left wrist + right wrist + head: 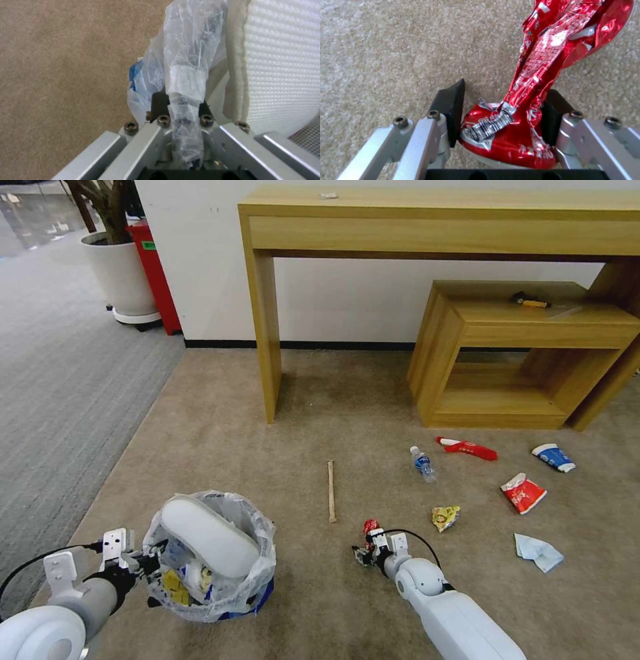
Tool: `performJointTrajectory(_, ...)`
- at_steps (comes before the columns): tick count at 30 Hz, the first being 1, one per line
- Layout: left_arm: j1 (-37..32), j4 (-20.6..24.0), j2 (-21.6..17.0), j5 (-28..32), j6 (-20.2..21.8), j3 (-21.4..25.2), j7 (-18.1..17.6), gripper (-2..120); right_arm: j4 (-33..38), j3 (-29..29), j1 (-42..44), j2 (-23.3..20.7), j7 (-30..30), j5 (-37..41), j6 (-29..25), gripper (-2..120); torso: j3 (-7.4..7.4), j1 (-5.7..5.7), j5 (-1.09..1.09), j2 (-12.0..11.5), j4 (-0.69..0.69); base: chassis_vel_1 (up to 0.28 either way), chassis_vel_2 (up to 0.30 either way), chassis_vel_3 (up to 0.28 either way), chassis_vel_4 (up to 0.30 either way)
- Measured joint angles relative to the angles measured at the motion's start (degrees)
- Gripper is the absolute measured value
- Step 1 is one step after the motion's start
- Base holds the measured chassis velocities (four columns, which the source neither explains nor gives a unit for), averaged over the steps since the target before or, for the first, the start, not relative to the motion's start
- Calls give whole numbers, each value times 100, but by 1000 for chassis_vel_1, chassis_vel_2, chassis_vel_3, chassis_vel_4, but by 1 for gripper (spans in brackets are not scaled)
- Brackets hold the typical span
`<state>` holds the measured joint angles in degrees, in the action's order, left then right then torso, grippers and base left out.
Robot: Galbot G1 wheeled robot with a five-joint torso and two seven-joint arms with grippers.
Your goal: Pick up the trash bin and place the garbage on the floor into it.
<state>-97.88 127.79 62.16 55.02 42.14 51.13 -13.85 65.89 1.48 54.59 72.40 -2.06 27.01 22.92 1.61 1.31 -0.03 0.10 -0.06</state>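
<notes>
Your left gripper [143, 565] is clamped on the rim of the trash bin [220, 593], its dark pads pinching a fold of the crinkly plastic liner [186, 75] along with the edge, which I take to be how you keep the bin carried at your side with its mouth up for each drop. A white slipper [210, 537] already leans across the opening, with yellow and blue wrappers beneath it. Your right gripper [368, 548] is low over the floor [220, 447], closed around the crushed red can [516, 125]; the can's squashed body sits between the two black pads and its crumpled top sticks out past them (whether it has left the carpet yet I cannot tell). The bin sits well to the left of that can, so the grip looks meant for a carry across. Spread over the beige carpet ahead lie the wooden stick [331, 491], a clear bottle [423, 463], a red wrapper [468, 448], a paper cup [553, 457], a red packet [523, 493], a yellow wrapper [445, 517] and a pale tissue [538, 552]. Beyond them a tall wooden console table [440, 220] and a lower wooden shelf unit [527, 353] stand against the white wall, and grey ribbed carpet [67, 380] runs off to your left toward a big white plant pot [123, 277].
</notes>
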Motion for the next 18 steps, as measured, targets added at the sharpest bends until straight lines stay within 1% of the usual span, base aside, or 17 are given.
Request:
performJointTrajectory(6,8,0,-15,7,0,13,5,0,133,20,63,-21,53,-34,-31,43,3,0,6,-3,3,0,0,0,0)
performJointTrajectory(8,8,26,-7,8,0,1,8,0,408,16,141,-72,100,-35,-45,43,5,1,17,-4,6,0,0,0,0)
performJointTrajectory(9,8,26,-7,8,0,1,8,0,408,16,141,-72,100,-35,-45,43,5,1,17,-4,6,0,0,0,0)
performJointTrajectory(11,0,43,-3,2,0,-8,9,0,811,91,186,-164,136,-75,-112,43,3,1,4,-3,7,0,0,0,0)
performJointTrajectory(12,-5,52,-3,2,0,-10,9,0,968,120,198,-202,149,-110,-136,43,3,1,4,-4,6,0,0,0,0)
performJointTrajectory(13,-5,52,-3,2,0,-10,9,0,968,120,198,-202,149,-110,-136,43,3,1,4,-4,6,0,0,0,0)
performJointTrajectory(14,-5,66,-4,2,0,-14,9,0,1170,155,203,-250,145,-165,-179,43,4,1,8,-4,5,0,0,0,0)
performJointTrajectory(16,-1,88,-9,3,0,-26,-8,0,1645,218,170,-381,76,-210,-204,43,3,1,5,-3,2,0,0,0,0)
performJointTrajectory(17,-1,88,-9,3,0,-26,-8,0,1645,218,170,-381,76,-210,-204,43,3,1,5,-3,2,0,0,0,0)
performJointTrajectory(18,4,92,-15,5,0,-39,-29,0,1892,220,128,-450,27,-195,-206,43,3,1,4,-4,1,0,0,0,0)
